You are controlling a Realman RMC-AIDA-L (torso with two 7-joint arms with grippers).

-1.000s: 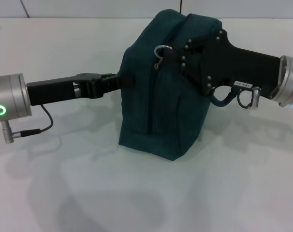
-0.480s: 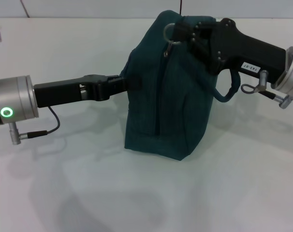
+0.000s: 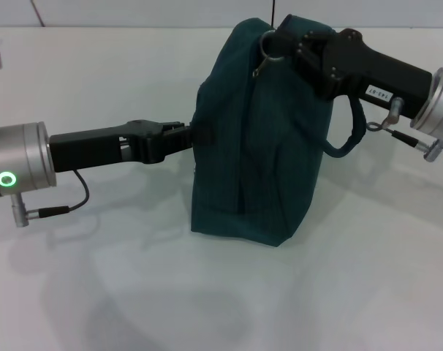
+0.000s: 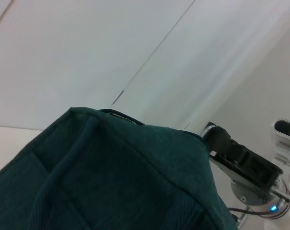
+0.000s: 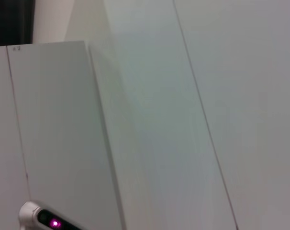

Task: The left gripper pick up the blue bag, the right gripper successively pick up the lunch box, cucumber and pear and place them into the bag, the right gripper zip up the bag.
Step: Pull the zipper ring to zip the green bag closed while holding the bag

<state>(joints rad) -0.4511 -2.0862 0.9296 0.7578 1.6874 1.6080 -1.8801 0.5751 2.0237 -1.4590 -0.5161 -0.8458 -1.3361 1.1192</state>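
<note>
A dark blue-green bag (image 3: 254, 139) is standing upright on a white table (image 3: 207, 292), its base resting on the surface near the middle of the head view. It is sitting between the two arms. A nearly closed zipper line is running up the side that faces the camera.

The left gripper (image 3: 186, 137) is reaching in level from the left and is clamped on a small tab at the bag's left edge, about halfway up. Its black fingers are pressed together around that tab. Behind it, the arm's silver cuff is showing a green ring light, and a thin black cable is looping down below the cuff.

Farther back and higher, the right gripper (image 3: 289, 45) is coming in from the right at the bag's top edge. Its fingers are closed at the metal zipper ring (image 3: 270, 48), which is sitting near the top of the zipper line. A dark carrying strap (image 3: 346, 135) is hanging in a loop off the bag's right side, under the right arm.

In the left wrist view, the bag's fabric (image 4: 111, 177) is filling the lower part of the picture, with the right arm visible beyond it. The right wrist view is showing mostly pale wall panels.
</note>
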